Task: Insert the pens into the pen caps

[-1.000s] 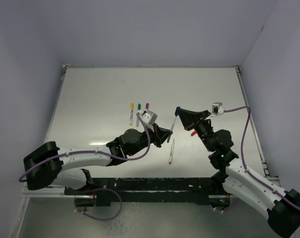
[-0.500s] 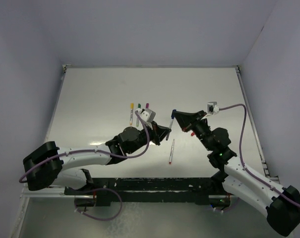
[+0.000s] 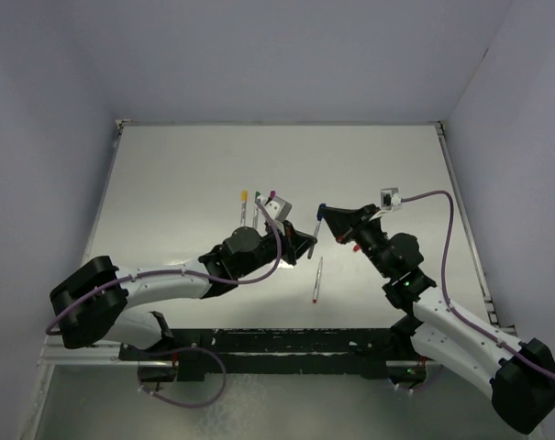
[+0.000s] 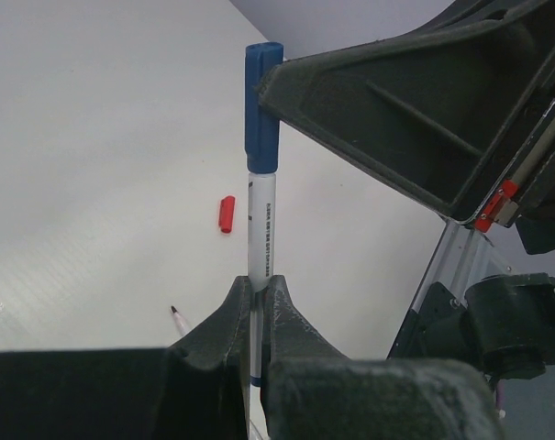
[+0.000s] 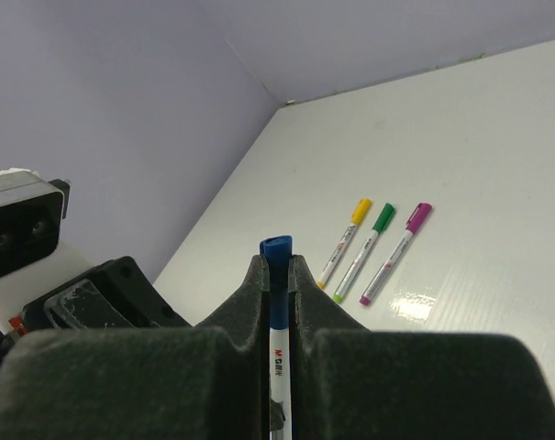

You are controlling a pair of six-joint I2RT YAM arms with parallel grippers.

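While left gripper [image 4: 260, 289] clamps blue pen [image 4: 261, 225] | right gripper [image 5: 277, 271] pinches blue cap [image 5: 276, 246]

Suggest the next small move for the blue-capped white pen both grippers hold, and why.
Probably open the right gripper and back it off. The stubby blue plastic cap looks seated over the tip of the thin white pen, and the left gripper clamps the barrel lower down, so the right grip seems finished. A small red cap lies loose on the white table.
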